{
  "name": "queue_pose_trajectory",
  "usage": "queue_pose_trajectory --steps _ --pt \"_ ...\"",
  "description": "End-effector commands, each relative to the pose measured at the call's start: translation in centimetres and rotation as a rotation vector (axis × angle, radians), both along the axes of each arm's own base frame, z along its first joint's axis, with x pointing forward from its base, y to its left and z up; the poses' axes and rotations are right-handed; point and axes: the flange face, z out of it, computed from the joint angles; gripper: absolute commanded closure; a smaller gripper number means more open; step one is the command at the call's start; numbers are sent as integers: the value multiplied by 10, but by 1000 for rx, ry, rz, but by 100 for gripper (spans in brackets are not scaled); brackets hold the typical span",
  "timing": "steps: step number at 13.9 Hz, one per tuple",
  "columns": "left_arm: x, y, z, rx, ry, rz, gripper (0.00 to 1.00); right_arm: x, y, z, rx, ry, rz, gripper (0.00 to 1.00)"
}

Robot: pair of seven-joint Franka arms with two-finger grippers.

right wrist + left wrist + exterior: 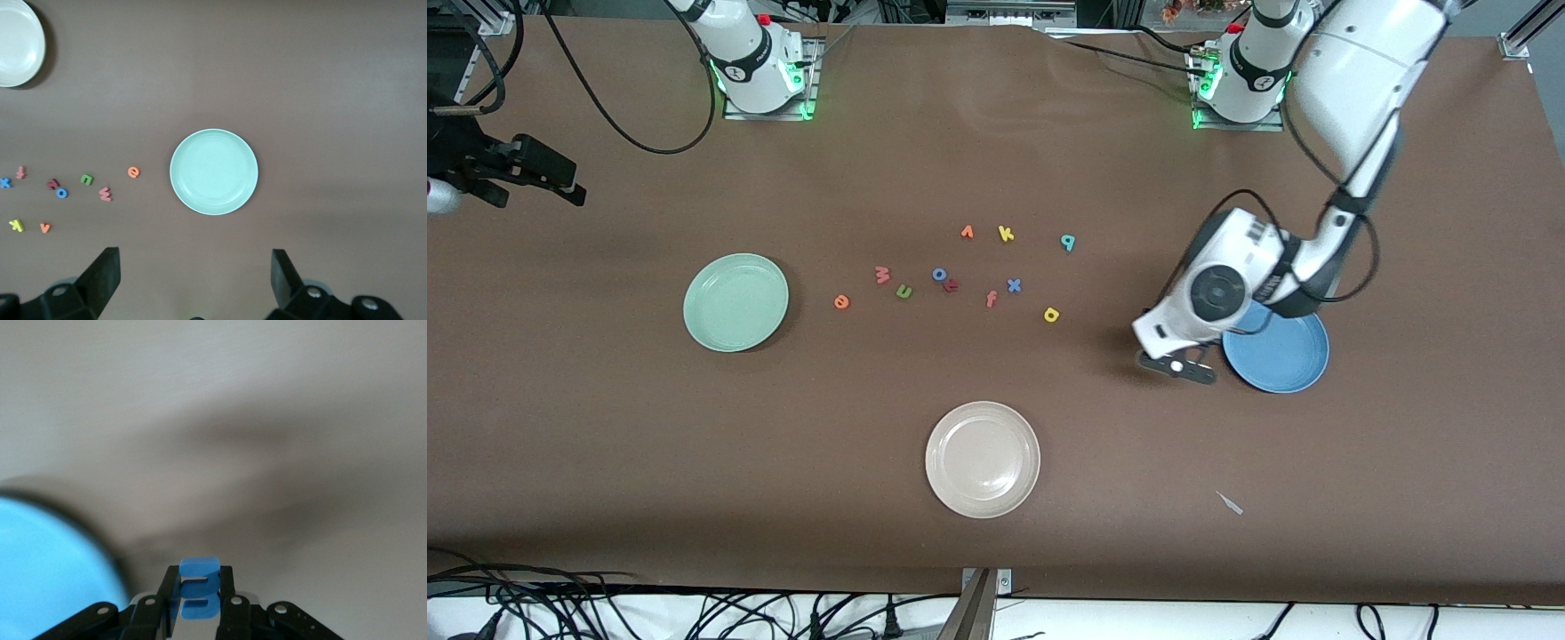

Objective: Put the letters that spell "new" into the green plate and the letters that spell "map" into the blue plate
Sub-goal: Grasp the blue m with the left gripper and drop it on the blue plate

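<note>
Left gripper: low over bare table just beside the blue plate, at that plate's edge toward the right arm's end; fingers pinched on a blue "m", seen standing between the pads in the left wrist view.

Right gripper: waiting, fingers spread wide, nothing between them, high over the green plate.

Green plate: toward the right arm's end of the table, holding no letters. Blue plate: toward the left arm's end, part hidden under the left arm, visible part bare.

Cream-white plate: nearest the front camera, between the two coloured plates.

Letters loose on the table, between green and blue plates:
- orange "e", closest to the green plate
- red-pink "w"
- green "n", just beside the "w", nearer the camera
- blue "o", touching or nearly touching a dark red letter
- salmon "f" and blue "x", side by side
- yellow "a", nearest the blue plate among loose letters
- teal "p", yellow "k", orange letter: farthest row from the camera.
</note>
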Motion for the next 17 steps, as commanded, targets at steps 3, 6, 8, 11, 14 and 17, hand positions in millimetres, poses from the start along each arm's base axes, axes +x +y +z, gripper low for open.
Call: queue_pose_trajectory --steps 3,6,8,11,14,17 --pt "16 83 14 -55 78 -131 100 4 -4 4 35 -5 -19 0" --pt "16 143 0 -95 120 -184 98 6 -3 -2 27 7 -11 0" --pt "14 165 -17 -115 148 -189 97 5 -2 -2 35 16 -12 0" --pt "11 166 -28 -86 166 -222 8 9 0 -17 26 59 -8 0" --pt "16 155 -10 -78 141 -219 0 14 17 -34 -20 111 30 0" --pt "15 131 15 -72 120 -125 0 12 31 -40 -22 134 54 0"
